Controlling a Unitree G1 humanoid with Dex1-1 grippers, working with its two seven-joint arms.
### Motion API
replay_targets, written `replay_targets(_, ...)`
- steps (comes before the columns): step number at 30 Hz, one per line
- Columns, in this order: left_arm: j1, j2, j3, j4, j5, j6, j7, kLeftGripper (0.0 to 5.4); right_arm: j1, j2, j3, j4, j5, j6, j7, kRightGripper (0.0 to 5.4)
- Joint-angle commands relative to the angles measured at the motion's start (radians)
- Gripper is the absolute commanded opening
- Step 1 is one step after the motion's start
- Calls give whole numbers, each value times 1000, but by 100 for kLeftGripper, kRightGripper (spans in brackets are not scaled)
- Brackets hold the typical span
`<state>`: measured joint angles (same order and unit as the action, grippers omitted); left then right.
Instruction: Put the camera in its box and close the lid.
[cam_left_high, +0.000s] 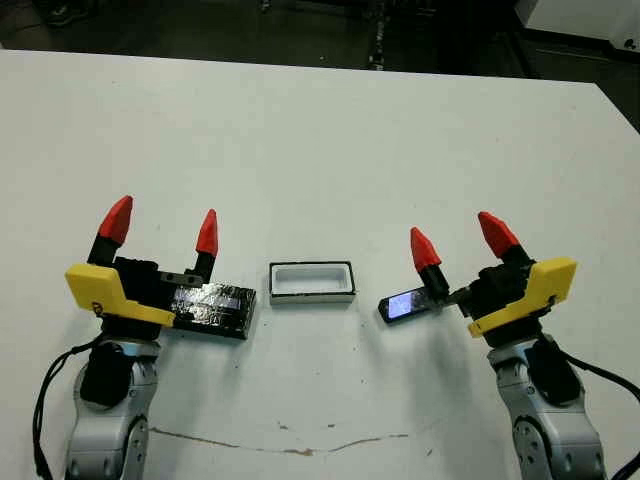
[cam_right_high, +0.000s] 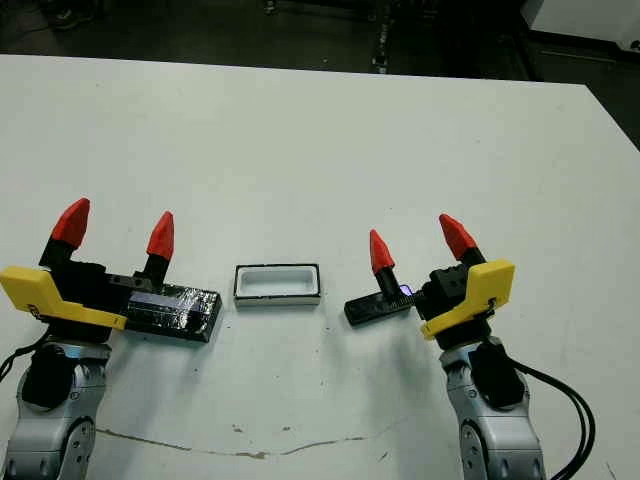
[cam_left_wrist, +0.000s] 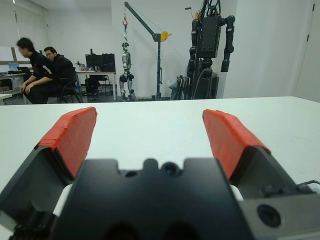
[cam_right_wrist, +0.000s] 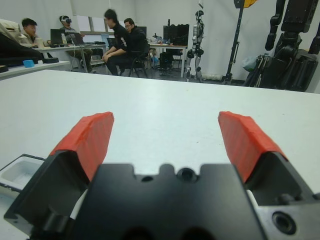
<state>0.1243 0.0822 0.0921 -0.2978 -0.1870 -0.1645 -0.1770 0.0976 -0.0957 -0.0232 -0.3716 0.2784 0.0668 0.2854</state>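
On the white worktop (cam_left_high: 320, 130) three things lie in a row near the robot. In the middle sits the small white box (cam_left_high: 312, 281), a thick-walled open tray with nothing inside it. To the robot's left of it, just apart from its end, lies the glossy, crinkly black lid (cam_left_high: 214, 308), flat on the worktop, with a pale bluish strip along its upper face. The left claw (cam_left_high: 162, 228) hovers over the lid's outer end, its two red-tipped fingers spread wide and pointing away from the robot; nothing is between them, and the black body partly hides that end of the lid. To the robot's right of the box, a little apart from it, lies the camera (cam_left_high: 405, 305), a small dark bar with a bluish reflective face, set at a slight angle. The right claw (cam_left_high: 459, 238) is also spread, empty between the tips; the base of its inner finger (cam_left_high: 424, 250) stands at the camera's outer end, and whether it touches cannot be told. Beyond the worktop, the wrist views show seated people (cam_right_wrist: 122, 42) at desks and standing robot frames (cam_left_wrist: 209, 47).
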Motion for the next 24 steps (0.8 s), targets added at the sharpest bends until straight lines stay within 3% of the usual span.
replay_targets(1,15,5,-1,13,2,1,-4,539,13,-9,-5,9,7,-12,9,540)
replay_targets(11,16,7,-3,14,8,1,-6,539,-17,-69,-31,22,27,16,65,540)
replay_targets(18,16,8,-4,13,8,6,-6,539,-278,-426,-124,148,156,140,423,540)
replay_targets(21,16,5,-6,11,16,3,0,539,-435,-589,-93,264,132,125,636,540)
replay_targets(24,14,4,-8,12,16,-2,-2,539,-578,-662,-24,383,94,59,822,540)
